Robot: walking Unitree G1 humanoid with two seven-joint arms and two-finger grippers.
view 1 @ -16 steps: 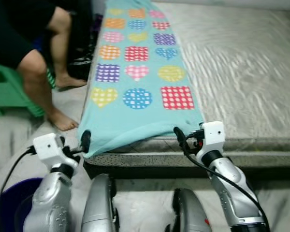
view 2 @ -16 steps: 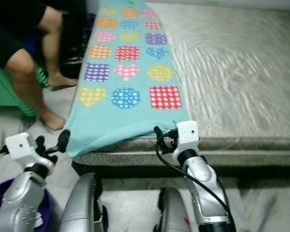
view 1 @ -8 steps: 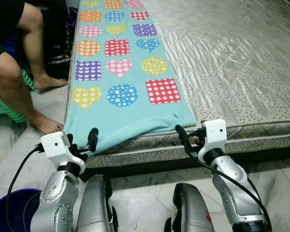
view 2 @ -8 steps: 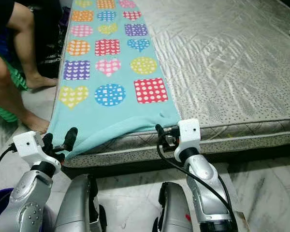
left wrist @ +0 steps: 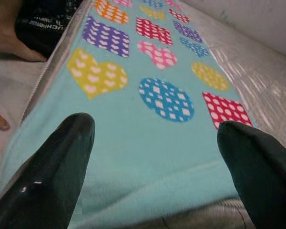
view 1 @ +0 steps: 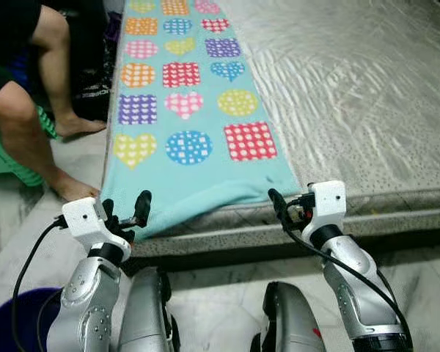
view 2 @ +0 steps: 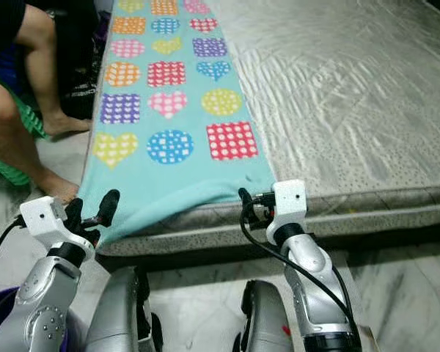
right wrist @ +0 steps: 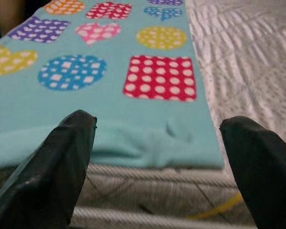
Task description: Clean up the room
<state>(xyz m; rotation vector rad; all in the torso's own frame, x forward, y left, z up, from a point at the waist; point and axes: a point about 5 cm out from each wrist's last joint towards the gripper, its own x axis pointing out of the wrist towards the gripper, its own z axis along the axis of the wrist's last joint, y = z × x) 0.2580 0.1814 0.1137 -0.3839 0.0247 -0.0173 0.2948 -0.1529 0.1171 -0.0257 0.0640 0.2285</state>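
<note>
Both claws, left point(left wrist: 155, 157) & right point(right wrist: 157, 157), wide open, empty, near blanket point(view 1: 198, 110) edge on mattress point(view 1: 352, 95).

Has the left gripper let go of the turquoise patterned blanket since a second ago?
No. The left gripper, then already open at the turquoise patterned blanket corner, now sits open just short of it.

My head cameras look steeply down over the foot of the mattress point(view 1: 367, 95), arms at lower frame. Both wrist cameras sit low and close, facing along the blanket point(view 1: 191, 132); they share its near edge, blue circle point(left wrist: 166, 99) and red square point(right wrist: 160, 77).
</note>
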